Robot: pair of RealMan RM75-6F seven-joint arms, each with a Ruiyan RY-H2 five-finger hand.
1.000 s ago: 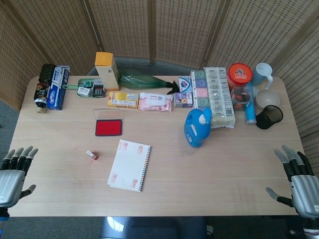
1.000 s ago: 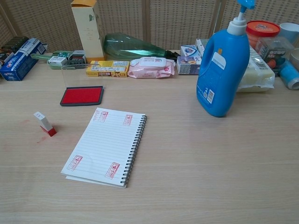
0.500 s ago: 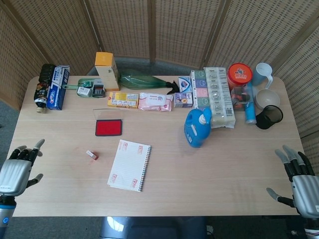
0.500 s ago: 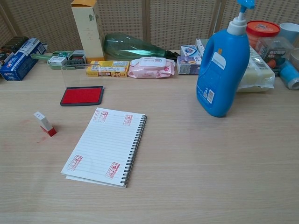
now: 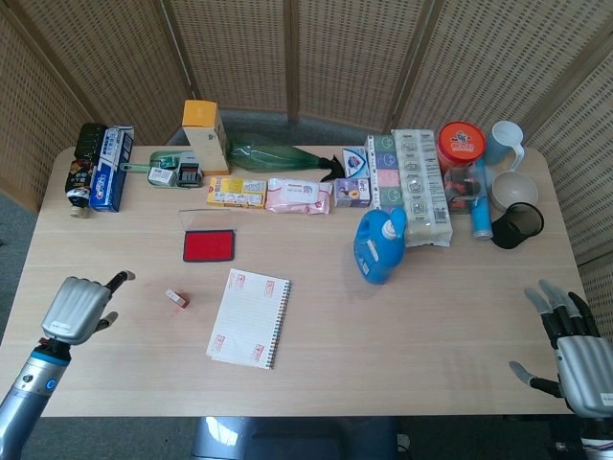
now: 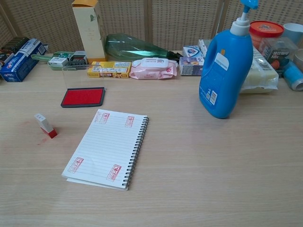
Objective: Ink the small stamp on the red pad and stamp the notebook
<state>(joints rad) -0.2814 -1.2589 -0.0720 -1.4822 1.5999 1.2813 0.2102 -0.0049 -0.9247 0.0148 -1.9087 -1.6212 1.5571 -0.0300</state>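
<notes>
The small stamp (image 5: 176, 299) (image 6: 46, 125), white with a red base, lies tilted on the table left of the notebook (image 5: 249, 317) (image 6: 106, 148). The notebook lies open and shows several red stamp marks. Behind them sits the red ink pad (image 5: 209, 245) (image 6: 83, 97), uncovered. My left hand (image 5: 81, 307) hovers over the table's left side, well left of the stamp. It holds nothing, with one finger and the thumb stretched toward the stamp. My right hand (image 5: 575, 355) is at the front right corner, fingers spread and empty. The chest view shows neither hand.
A blue detergent bottle (image 5: 380, 245) (image 6: 225, 66) stands right of the notebook. Along the back edge run boxes (image 5: 203, 134), a green bottle (image 5: 273, 155), a wipes pack (image 5: 299, 195) and a plastic-wrapped tissue pack. Cups and a bowl (image 5: 514, 192) crowd the back right.
My left hand has come forward from the front left corner onto the table toward the stamp. My right hand has barely shifted. Stamp, pad and notebook have not moved.
</notes>
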